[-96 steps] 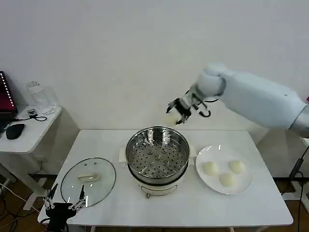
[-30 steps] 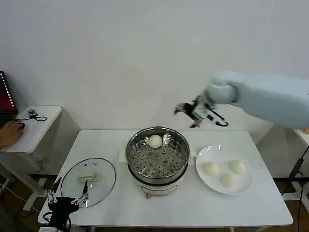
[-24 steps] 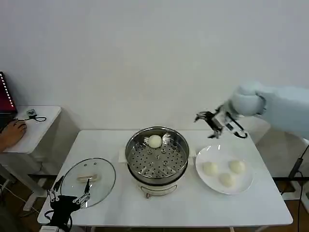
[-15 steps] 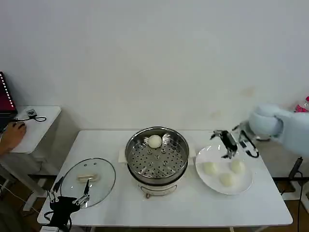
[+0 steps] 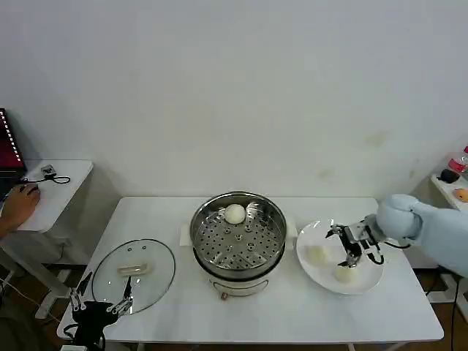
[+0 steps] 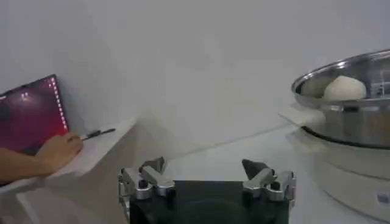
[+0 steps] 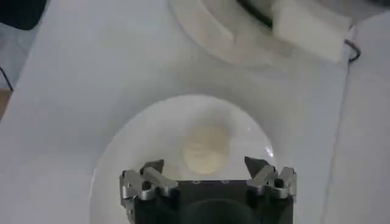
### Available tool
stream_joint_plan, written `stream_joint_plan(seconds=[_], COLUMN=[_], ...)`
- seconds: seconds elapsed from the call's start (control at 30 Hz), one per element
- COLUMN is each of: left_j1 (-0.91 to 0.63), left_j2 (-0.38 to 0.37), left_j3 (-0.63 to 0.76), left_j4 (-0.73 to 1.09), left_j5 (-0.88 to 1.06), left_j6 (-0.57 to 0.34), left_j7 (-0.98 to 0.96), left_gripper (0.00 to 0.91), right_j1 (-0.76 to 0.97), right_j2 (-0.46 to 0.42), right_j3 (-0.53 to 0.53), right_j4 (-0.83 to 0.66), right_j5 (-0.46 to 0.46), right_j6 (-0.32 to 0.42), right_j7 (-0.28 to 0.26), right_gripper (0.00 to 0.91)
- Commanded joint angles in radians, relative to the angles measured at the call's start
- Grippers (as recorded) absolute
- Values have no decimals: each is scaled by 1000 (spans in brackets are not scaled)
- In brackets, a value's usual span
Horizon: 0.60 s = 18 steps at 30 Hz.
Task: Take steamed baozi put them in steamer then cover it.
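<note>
Right gripper (image 5: 353,247), fingers spread, hovers over the white plate (image 5: 369,283) holding steamed baozi (image 5: 316,254). One baozi (image 5: 235,213) lies inside the steamer (image 5: 238,234). Left gripper (image 5: 100,303) waits spread by the surface's edge.

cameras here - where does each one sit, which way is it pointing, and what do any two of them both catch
Head view: high on the robot, looking forward and down at the white table; the right gripper is over the plate, the left gripper by the glass lid.
Left wrist view: well above the table, facing the steamer side-on past the open left gripper.
Right wrist view: looking down past the open right gripper onto a baozi on the plate.
Shared: head and left wrist views both catch the baozi in the steamer.
</note>
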Motion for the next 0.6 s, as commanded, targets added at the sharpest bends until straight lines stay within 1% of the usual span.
stream_joint_plan(seconds=[0.03, 0.2, 0.33, 0.57, 0.6], left_j1=[1, 2, 0, -3, -3], left_j2=[-6, -6, -5, -7, -7], left_j3=[0, -6, -9, -9, -9], left_j4=[4, 8, 13, 20, 20], left_j5=[2, 3, 3, 4, 4], left_j6=[0, 0, 0, 0, 0], left_j7=[0, 1, 1, 0, 0], left_gripper=[907, 907, 907, 907, 907], right_j1=[-174, -219, -234, -237, -237], right_j2=[57, 127, 175, 219, 223], right_j3=[128, 167, 177, 184, 184], right_j4=[-117, -200, -249, -282, -286], right_j5=[-44, -40, -39, -43, -44], right_j6=[-36, -29, -18, -19, -19], right_j7=[14, 13, 22, 29, 28], right_gripper=[907, 907, 907, 907, 887])
